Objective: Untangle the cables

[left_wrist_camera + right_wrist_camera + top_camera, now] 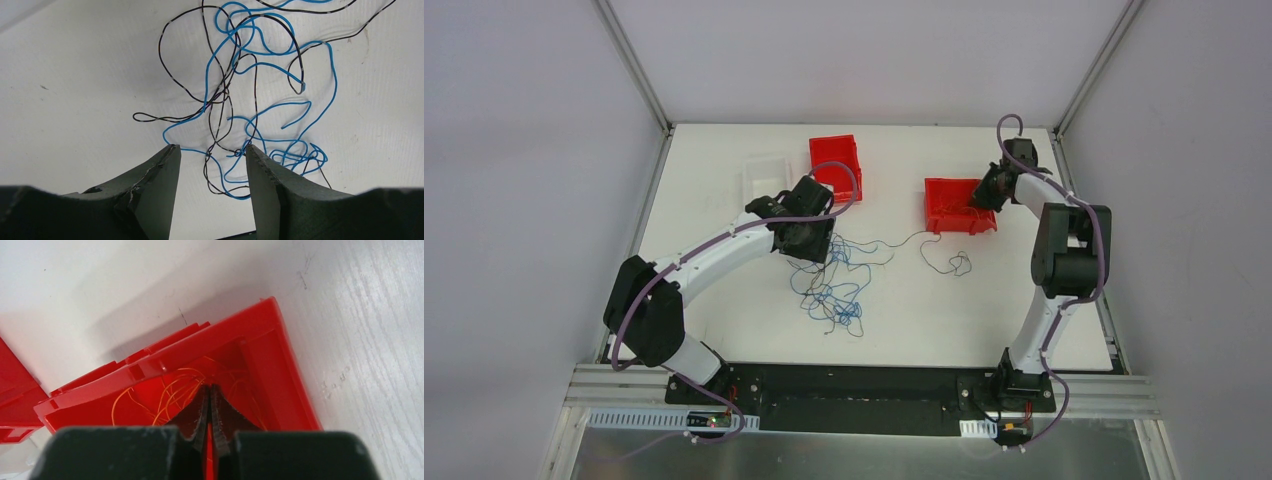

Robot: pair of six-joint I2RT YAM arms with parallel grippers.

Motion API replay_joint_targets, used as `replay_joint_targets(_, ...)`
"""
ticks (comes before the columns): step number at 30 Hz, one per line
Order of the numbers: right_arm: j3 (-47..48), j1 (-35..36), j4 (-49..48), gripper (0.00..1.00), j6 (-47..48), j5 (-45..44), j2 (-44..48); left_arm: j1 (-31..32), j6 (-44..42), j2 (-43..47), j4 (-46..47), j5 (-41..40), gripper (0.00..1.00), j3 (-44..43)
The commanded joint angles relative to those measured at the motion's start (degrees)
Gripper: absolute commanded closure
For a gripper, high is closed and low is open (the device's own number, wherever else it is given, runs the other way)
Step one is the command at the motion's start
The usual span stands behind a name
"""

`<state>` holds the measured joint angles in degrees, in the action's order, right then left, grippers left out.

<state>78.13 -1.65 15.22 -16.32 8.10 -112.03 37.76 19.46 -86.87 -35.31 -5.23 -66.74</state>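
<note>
Red plastic bin, right-hand one [959, 205]: holds a loose heap of orange strands [170, 400], hair-fine, curled over the floor and against the walls. Right claw [209, 390] is tip-down inside this bin among the strands, fingers pressed together. Whether a strand is pinched between them cannot be told.

Second red bin [836, 165]: close to the far edge, just beyond the left arm's wrist. Partly covered from above; contents cannot be made out. Clear tray [766, 178] sits just left of it; contents also unreadable.

Cables [834, 290]: blue and black tangle lying flat on the white desk [724, 320], centre-left, outside every container. Left claw [210, 150] hangs over the tangle's far end, fingers apart, nothing clamped. In the wrist view a few blue and black strands run across the gap between the fingertips; contact cannot be judged.

One black strand [894, 243] trails right from the tangle toward the right-hand bin's front wall. A small black loop [954, 265] lies just in front of that bin.

Edges and room: the tangle's near end lies fairly close to the black base plate [854, 385] along the near edge. Bare desk runs from the tangle to the left edge, and from the loop to the right arm.
</note>
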Motion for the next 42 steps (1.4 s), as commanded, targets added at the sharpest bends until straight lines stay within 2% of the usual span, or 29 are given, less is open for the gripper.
replay_joint_targets(1,4.71,0.34,5.99,0.95,-0.29,0.27,2.89,-0.4,0.07,2.15,-1.18,-1.78,0.48,-0.27)
replay_joint_targets(8,5.89,1.65,10.41,0.76,1.37,-2.06,13.54,-0.4,0.42,3.41,-1.16,-2.26,0.4,-0.66)
replay_joint_targets(10,6.02,2.54,12.11,0.66,1.89,-2.37,15.86,-0.4,0.47,3.67,-1.16,-2.24,0.37,-0.52)
replay_joint_targets(11,5.65,3.41,12.81,0.59,2.12,-3.12,17.06,-0.4,0.67,3.83,-1.18,-2.19,0.35,-0.39)
replay_joint_targets(13,3.41,5.85,13.04,0.29,2.45,-6.8,20.41,-0.4,1.04,4.14,-1.01,-1.75,0.31,0.2)
replay_joint_targets(14,1.87,7.56,12.53,0.2,2.97,-7.51,22.12,-0.4,1.14,4.22,-0.92,-1.36,0.29,0.43)
replay_joint_targets(15,0.72,9.06,12.32,0.05,3.2,-11.37,23.79,-0.4,1.37,4.24,-0.78,-1.23,0.29,0.75)
replay_joint_targets(16,-0.38,10.12,12.29,0.02,3.13,-12.26,25.14,-0.4,1.63,4.24,-0.67,-1.19,0.28,1.1)
replay_joint_targets(20,-4.1,12.84,11.75,0.01,2.35,-10.96,30.22,-0.4,2.2,4.46,-0.55,-1.28,0.28,2.64)
replay_joint_targets(23,-8.09,15.52,10.64,0.05,1.89,-7.71,34.43,-0.4,2.69,5.37,-0.55,-0.33,0.28,4.38)
replay_joint_targets(32,-26.6,25.16,1.41,0.11,-4.97,-0.22,46.13,0.31,6.97,12.32,-0.55,3.83,0.3,11.14)
replay_joint_targets(37,-33.36,31.83,-4.64,0.15,-11.94,-0.19,46.68,1.83,10.83,16.95,0.36,3.66,0.3,14.36)
replay_joint_targets(42,-37.46,39.88,-12.21,0.21,-21.42,-3.77,42.64,3.51,15.86,20.42,4.44,3.23,0.3,19.35)
